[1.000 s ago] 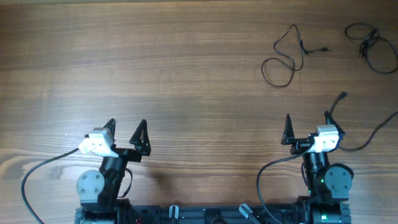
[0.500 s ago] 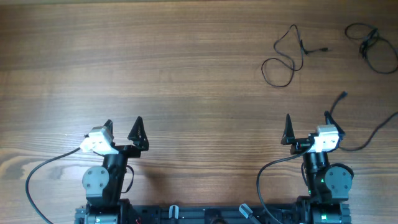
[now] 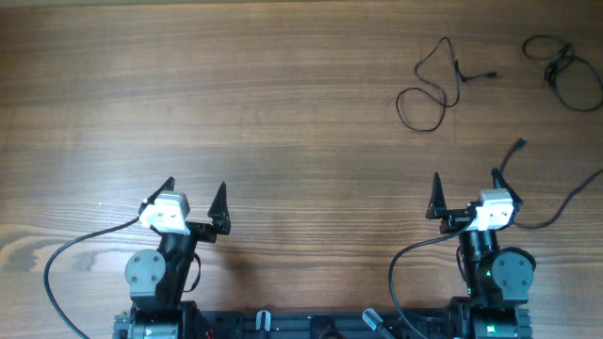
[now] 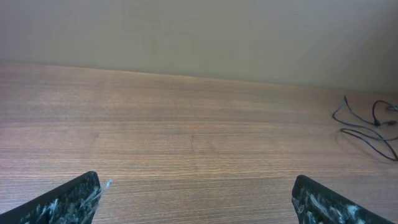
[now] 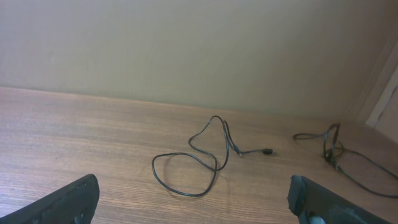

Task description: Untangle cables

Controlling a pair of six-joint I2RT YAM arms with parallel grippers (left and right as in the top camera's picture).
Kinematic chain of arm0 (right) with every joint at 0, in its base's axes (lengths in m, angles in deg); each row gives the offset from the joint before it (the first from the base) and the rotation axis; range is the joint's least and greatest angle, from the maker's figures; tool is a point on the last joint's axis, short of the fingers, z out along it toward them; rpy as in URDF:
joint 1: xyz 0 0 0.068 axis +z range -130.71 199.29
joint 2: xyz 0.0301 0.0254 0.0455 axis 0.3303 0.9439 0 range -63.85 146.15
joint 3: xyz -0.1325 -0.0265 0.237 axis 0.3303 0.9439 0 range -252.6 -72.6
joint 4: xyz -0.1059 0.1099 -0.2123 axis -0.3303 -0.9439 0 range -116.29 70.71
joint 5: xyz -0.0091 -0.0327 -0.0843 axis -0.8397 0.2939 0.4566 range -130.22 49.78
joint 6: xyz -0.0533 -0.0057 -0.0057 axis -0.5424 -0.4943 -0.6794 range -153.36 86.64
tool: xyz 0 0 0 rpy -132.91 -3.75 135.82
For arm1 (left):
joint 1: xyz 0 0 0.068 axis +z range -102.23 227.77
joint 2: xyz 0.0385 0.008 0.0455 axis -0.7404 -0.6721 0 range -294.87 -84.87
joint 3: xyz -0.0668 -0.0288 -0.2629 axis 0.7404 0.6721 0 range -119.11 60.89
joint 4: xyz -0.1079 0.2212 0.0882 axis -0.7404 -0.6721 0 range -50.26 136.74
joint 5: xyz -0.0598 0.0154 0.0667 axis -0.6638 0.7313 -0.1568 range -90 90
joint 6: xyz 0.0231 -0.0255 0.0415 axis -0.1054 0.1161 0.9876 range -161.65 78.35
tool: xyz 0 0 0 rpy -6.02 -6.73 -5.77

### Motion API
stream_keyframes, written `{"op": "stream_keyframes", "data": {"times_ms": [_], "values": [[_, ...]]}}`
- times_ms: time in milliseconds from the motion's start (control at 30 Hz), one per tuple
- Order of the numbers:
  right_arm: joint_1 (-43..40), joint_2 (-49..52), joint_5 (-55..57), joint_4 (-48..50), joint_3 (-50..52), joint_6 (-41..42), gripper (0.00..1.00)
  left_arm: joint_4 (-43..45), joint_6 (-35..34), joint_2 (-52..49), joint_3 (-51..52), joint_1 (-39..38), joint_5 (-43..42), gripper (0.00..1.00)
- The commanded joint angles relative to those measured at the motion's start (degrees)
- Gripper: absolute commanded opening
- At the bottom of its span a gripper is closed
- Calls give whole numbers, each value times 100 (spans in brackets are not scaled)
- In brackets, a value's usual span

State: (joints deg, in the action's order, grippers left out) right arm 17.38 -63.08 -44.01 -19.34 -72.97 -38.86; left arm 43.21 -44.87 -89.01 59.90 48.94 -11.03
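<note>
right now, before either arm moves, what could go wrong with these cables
1. One thin cable runs right beside the open right gripper. Moving that arm could snag it and drag it.
2. The bunched cable at the far right looks knotted. Pulling one strand may tighten the knot rather than free it.
3. The open left gripper sits far from every cable, so it may struggle to reach and help.
</note>
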Motion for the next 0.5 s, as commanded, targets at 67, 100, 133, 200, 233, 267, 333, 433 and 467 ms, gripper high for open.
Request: {"op": "stream_keyframes", "data": {"times_ms": [67,100,133,200,233,267,333,433,467], "values": [[13,-50,76,13,7,-50,100,35,131,42,66,-31,-92,100],[13,-50,76,13,7,-48,100,33,133,42,66,-31,-92,100],[13,-50,76,13,7,-50,100,33,133,90,66,-33,-92,100],[13,-50,76,13,7,-52,100,33,133,365,66,-33,-92,100],[13,-50,76,13,7,-50,100,87,133,396,66,-33,-94,100],[13,-50,76,13,7,-50,100,35,133,396,66,-33,-92,100],[13,-50,76,13,7,-50,100,33,133,396,66,-31,-92,100],[13,-50,76,13,7,-50,100,31,133,396,66,-33,-92,100],[13,-50,76,13,7,-50,100,33,133,396,66,-33,-92,100]]}}
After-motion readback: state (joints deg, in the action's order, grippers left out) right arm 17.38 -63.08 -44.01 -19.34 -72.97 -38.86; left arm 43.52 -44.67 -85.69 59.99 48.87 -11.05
